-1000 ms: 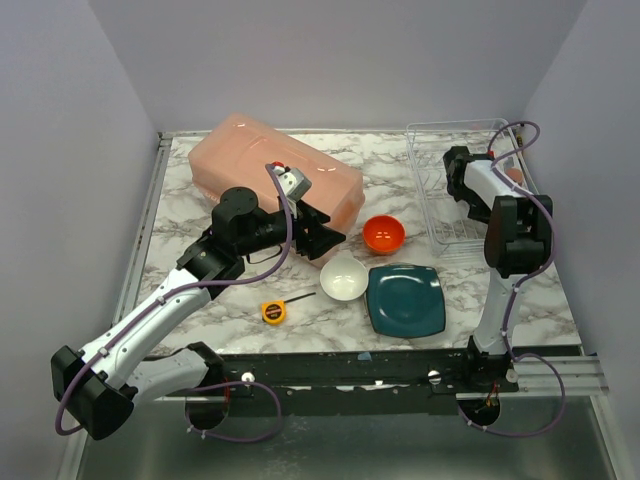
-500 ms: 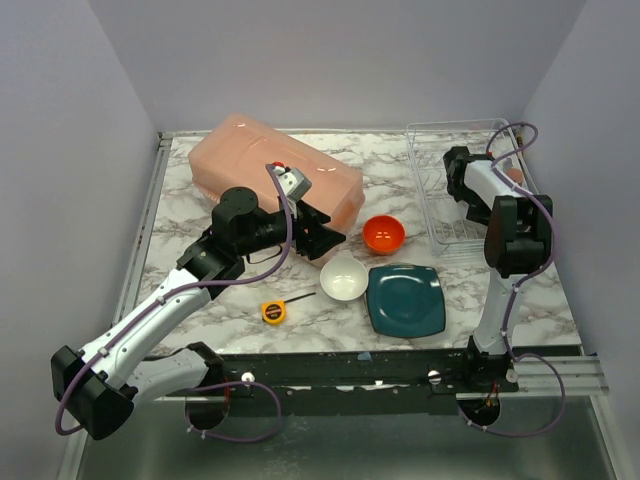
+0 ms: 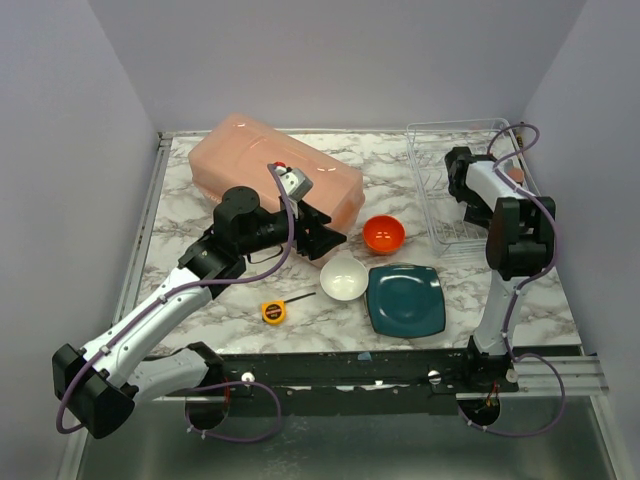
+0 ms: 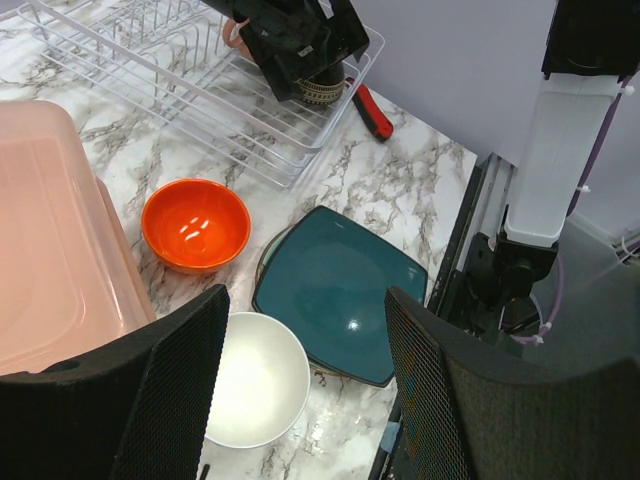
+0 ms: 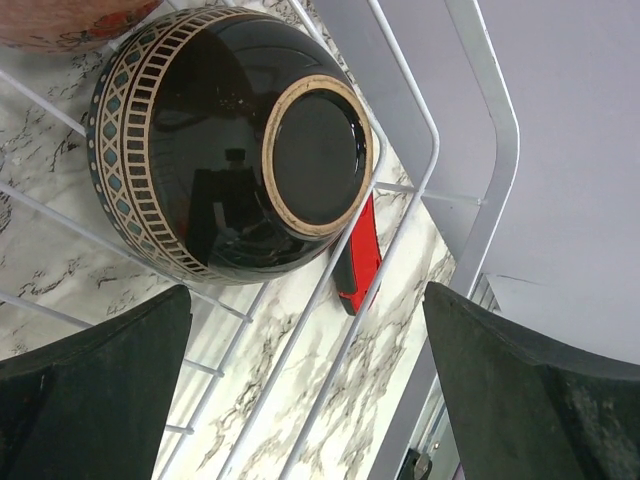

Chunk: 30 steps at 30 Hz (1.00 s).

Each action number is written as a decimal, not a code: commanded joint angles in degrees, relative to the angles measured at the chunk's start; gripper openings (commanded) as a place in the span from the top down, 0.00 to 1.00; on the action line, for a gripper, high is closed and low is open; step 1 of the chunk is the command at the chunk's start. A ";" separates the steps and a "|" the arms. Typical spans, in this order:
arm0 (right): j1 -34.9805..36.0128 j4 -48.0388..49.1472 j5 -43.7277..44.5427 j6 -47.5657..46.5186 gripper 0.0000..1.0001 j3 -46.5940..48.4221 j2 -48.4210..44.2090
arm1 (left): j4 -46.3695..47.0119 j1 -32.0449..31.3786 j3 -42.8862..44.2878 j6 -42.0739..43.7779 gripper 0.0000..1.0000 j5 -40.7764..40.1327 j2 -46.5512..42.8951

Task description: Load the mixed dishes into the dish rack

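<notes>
The dish rack (image 3: 440, 215) of white wire stands at the back right. My right gripper (image 3: 462, 188) hangs over it, open (image 5: 310, 400), with nothing between its fingers. Just past its fingers a dark bowl (image 5: 230, 140) with a tan patterned band lies on its side in the dish rack (image 5: 400, 190). A pinkish mug (image 4: 235, 35) sits beside it, mostly hidden. My left gripper (image 3: 325, 240) is open (image 4: 305, 390) above the white bowl (image 4: 255, 380). On the table lie the white bowl (image 3: 343, 279), the orange bowl (image 3: 384, 233) and the teal square plate (image 3: 406, 300).
A big pink tub (image 3: 275, 175) fills the back left, close to my left wrist. A yellow tape measure (image 3: 272, 311) lies near the front. A red-handled tool (image 5: 358, 262) lies on the table just outside the rack's right side, by the wall.
My right gripper's jaws have spread wider over the rack and its wrist has shifted slightly. The left arm and the dishes on the table have not moved.
</notes>
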 commanded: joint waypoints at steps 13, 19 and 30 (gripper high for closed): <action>5.87 9.02 -16.97 -4.67 0.00 -6.47 -22.19 | -1.87 -0.21 2.13 0.97 0.36 0.19 0.15; 9.91 23.23 -51.08 -6.96 0.00 -20.91 -40.34 | -3.15 -0.47 2.58 2.60 0.36 -1.67 0.22; 11.73 41.24 -83.09 1.61 0.00 -36.14 -58.02 | 0.18 -2.63 -1.64 7.56 0.32 -9.20 -1.79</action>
